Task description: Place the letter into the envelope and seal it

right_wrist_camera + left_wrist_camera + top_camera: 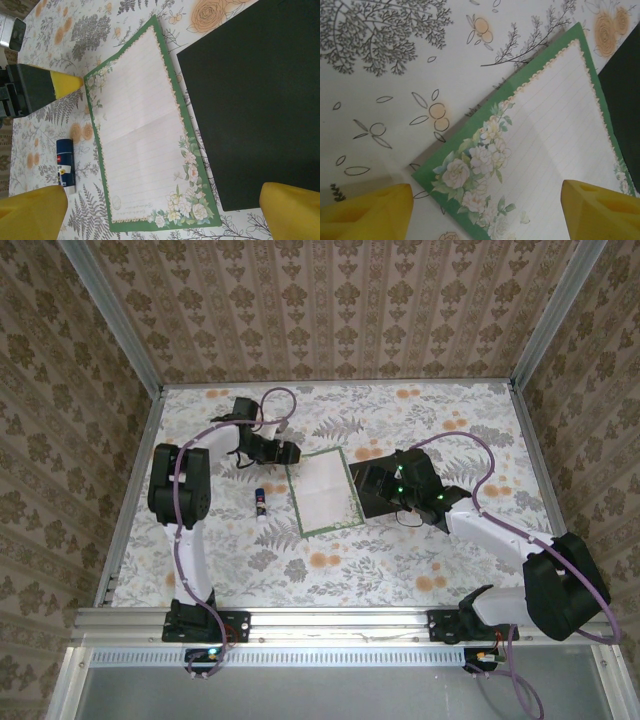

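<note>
Just beside the envelope (255, 100), the letter (145, 135)

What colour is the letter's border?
The letter has a green border; right wrist view shows it best.

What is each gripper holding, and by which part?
Nothing is held. The left gripper is open over a corner of the letter; the right gripper is open above the letter and the envelope.

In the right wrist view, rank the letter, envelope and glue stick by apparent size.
1. envelope: largest, though the frame edge crops it.
2. letter: somewhat smaller.
3. glue stick: clearly smallest.
</note>
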Robot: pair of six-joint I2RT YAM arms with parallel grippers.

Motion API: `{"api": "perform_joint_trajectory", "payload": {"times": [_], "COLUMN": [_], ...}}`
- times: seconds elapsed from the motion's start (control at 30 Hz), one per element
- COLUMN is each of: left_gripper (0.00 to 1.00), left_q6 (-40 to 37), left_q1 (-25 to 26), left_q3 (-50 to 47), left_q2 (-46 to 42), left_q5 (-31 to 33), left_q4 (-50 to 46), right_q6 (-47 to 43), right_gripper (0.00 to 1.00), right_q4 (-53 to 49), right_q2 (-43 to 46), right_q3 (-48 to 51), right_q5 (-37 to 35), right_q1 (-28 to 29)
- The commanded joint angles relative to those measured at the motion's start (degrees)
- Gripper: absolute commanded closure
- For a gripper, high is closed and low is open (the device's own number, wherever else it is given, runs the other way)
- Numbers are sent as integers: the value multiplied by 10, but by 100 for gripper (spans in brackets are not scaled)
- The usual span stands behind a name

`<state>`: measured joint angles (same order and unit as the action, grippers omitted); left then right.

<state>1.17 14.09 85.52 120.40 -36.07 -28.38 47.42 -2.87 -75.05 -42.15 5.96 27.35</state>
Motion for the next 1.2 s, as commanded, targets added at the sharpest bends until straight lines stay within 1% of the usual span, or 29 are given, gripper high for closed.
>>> {"api": "perform_joint_trajectory", "payload": {"times": [0.0, 0.4, 0.57, 0.9, 1.17], "left_gripper": [23, 26, 26, 17, 16], "left_q6": [-18, -16, -17, -6, -2], "left_q1": [5, 5, 3, -2, -10], "left_q3": [24, 32, 33, 34, 37], "left_q2": [19, 29, 24, -14, -15], "left_q5": [-24, -26, -11, -12, -12], "left_q4": [-20, -21, -20, -13, -12], "right_q6": [11, 12, 11, 11, 13], "right_gripper": [0, 0, 0, 0, 0], "right_q4": [1, 1, 2, 3, 5], "right_q2": [6, 3, 1, -4, -5], "right_q3": [7, 7, 7, 5, 6], "right_q5": [-22, -22, -19, -18, -17], "right_q1": [-3, -6, -7, -8, -8]}}
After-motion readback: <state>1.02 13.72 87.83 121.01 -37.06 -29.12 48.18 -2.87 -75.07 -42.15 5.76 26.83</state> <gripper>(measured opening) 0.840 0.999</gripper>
